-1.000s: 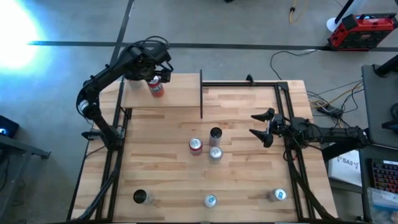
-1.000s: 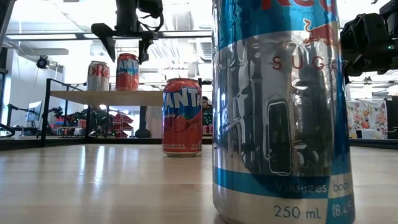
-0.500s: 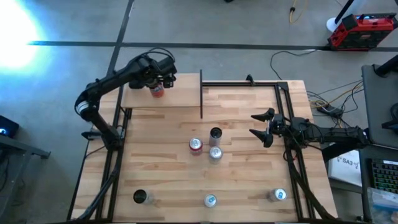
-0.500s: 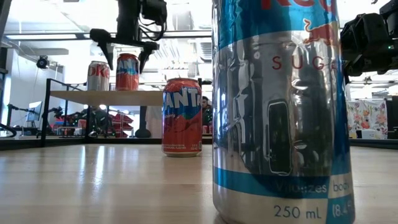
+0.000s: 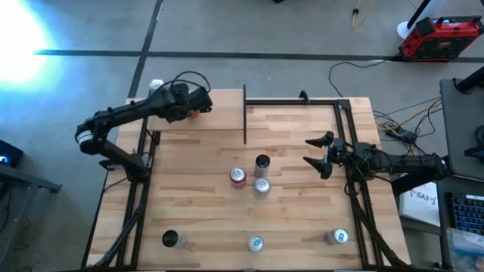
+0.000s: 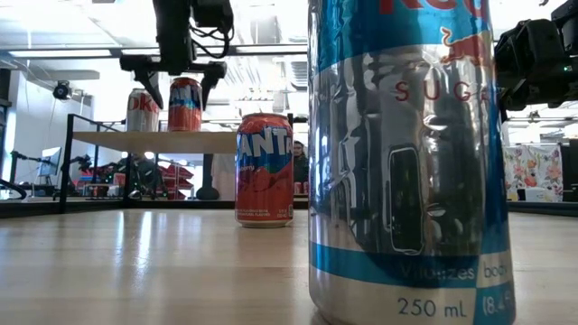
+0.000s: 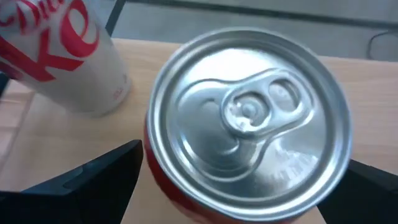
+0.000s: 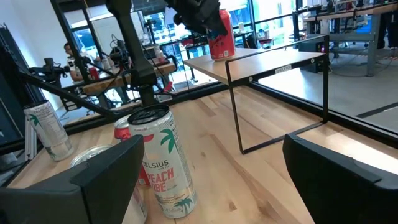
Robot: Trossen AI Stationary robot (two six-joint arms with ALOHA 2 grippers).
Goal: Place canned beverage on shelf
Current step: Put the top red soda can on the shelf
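A red can (image 7: pixel 249 118) stands upright on the pale shelf (image 5: pixel 223 113) at the table's far left, next to a white Diet Coke can (image 7: pixel 56 56). My left gripper (image 6: pixel 181 83) is open right over the red can. One finger (image 7: pixel 93 180) stands on each side of the can's top with a gap between, touching nothing. My right gripper (image 5: pixel 311 151) waits open at the table's right edge, level and pointing across the table.
Three cans (image 5: pixel 237 176) stand grouped mid-table, among them a Celsius can (image 8: pixel 158 162). Three more stand along the near edge (image 5: pixel 255 243). A Fanta can (image 6: pixel 264 169) and a tall blue can (image 6: pixel 406 162) show in the low view. The shelf's black frame (image 5: pixel 244 113) rises beside the board.
My left gripper has come down over the red can and toward the table's near edge, rolling as it went. Its fingers, earlier above the can, now flank its top. The forearm has swung lower toward the table's left. The can has stayed put.
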